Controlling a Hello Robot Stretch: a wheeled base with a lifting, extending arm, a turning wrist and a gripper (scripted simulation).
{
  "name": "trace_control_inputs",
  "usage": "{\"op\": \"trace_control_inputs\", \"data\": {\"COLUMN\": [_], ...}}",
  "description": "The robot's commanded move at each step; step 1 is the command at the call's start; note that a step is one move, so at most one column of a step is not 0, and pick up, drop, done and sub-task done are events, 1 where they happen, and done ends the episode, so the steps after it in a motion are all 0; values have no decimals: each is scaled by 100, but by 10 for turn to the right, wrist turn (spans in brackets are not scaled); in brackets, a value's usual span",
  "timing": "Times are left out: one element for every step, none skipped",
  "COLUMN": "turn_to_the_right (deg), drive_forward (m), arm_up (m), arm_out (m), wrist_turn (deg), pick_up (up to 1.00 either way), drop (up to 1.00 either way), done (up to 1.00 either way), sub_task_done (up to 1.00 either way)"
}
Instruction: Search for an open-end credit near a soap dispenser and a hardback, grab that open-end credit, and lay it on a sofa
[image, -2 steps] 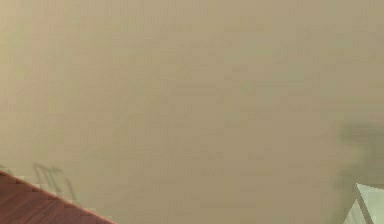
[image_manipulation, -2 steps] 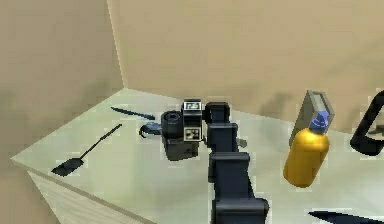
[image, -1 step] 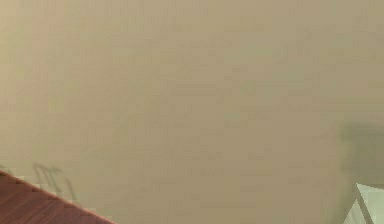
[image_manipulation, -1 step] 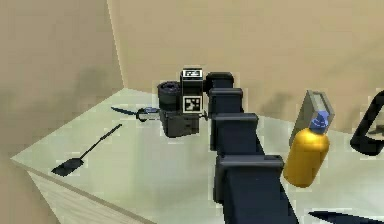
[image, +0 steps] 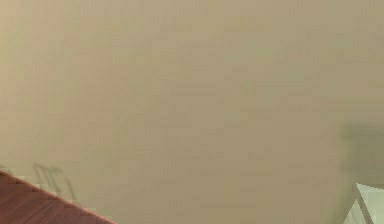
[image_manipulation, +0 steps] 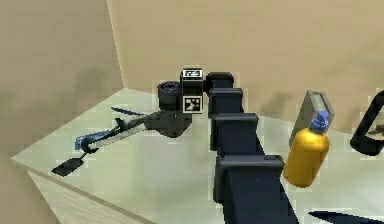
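Currently: one yellow bottle (image_manipulation: 305, 158), one grey book (image_manipulation: 318, 106), one claw (image_manipulation: 90, 140).

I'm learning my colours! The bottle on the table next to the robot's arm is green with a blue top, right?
Not quite. The bottle is yellow-orange, not green. The rest is right: it has a blue top and stands on the table next to the arm. The arm side view shows this.
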Motion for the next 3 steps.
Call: {"op": "trace_control_inputs", "data": {"turn_to_the_right": [0, 0, 0], "drive_forward": [0, 0, 0], "arm_up": [0, 0, 0], "arm_out": [0, 0, -20], "wrist_turn": [-450, -210, 0], "pick_up": [0, 0, 0], "drop": [0, 0, 0], "done": [0, 0, 0], "sub_task_done": [0, 0, 0]}}
